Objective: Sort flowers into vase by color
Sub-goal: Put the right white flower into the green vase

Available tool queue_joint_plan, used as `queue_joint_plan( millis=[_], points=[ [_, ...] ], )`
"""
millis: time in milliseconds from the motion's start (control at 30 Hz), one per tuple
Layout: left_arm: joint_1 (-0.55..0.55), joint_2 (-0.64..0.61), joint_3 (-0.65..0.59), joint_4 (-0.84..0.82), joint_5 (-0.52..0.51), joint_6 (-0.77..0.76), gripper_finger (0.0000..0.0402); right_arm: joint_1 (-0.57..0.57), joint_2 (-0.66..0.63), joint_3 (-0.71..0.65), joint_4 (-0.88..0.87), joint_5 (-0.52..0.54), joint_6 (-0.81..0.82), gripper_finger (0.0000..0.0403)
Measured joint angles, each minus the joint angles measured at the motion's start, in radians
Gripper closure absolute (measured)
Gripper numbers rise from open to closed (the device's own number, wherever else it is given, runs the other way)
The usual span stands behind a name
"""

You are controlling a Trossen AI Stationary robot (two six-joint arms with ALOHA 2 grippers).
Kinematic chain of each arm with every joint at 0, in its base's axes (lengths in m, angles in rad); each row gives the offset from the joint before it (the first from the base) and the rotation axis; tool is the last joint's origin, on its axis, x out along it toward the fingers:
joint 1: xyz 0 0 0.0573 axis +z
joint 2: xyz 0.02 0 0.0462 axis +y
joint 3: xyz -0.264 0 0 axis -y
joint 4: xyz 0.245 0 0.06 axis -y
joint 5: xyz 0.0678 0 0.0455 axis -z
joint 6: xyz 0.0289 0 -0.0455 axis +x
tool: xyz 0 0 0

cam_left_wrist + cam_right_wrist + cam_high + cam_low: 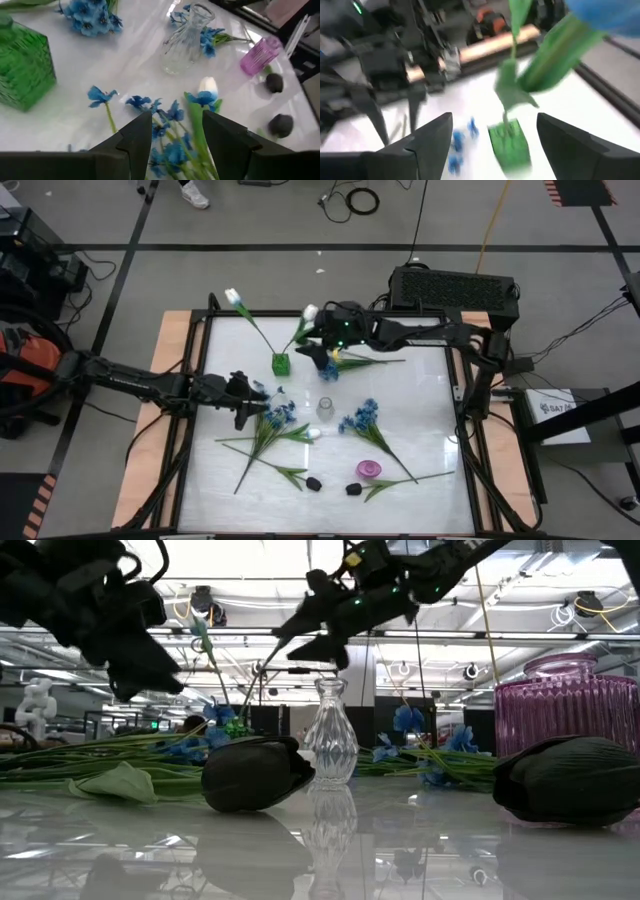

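Note:
A green vase holds two white tulips by their stems. My right gripper hangs open just above and right of it; the vase and a leafy stem show between its fingers, untouched. My left gripper is open over a heap of blue sprays and a white tulip lying on the table. Two black tulips lie near the front edge. More blue sprays lie to the right.
A clear glass vase stands mid-table and a pink ribbed vase stands front right. Green stems fan out toward the front left. A black frame rims the white table.

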Motion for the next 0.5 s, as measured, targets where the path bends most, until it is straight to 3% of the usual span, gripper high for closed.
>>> queue_joint_plan(
  millis=[233, 500],
  points=[
    [-0.113, 0.0, 0.103, -0.023, -0.074, 0.01, 0.0231, 0.017, -0.098, 0.0, -0.236, 0.13, -0.104, 0.0122],
    [-0.23, 0.005, 0.125, -0.063, -0.164, -0.011, 0.0231, 0.028, -0.193, 0.0, -0.39, 0.138, -0.129, 0.0122]
  ],
)
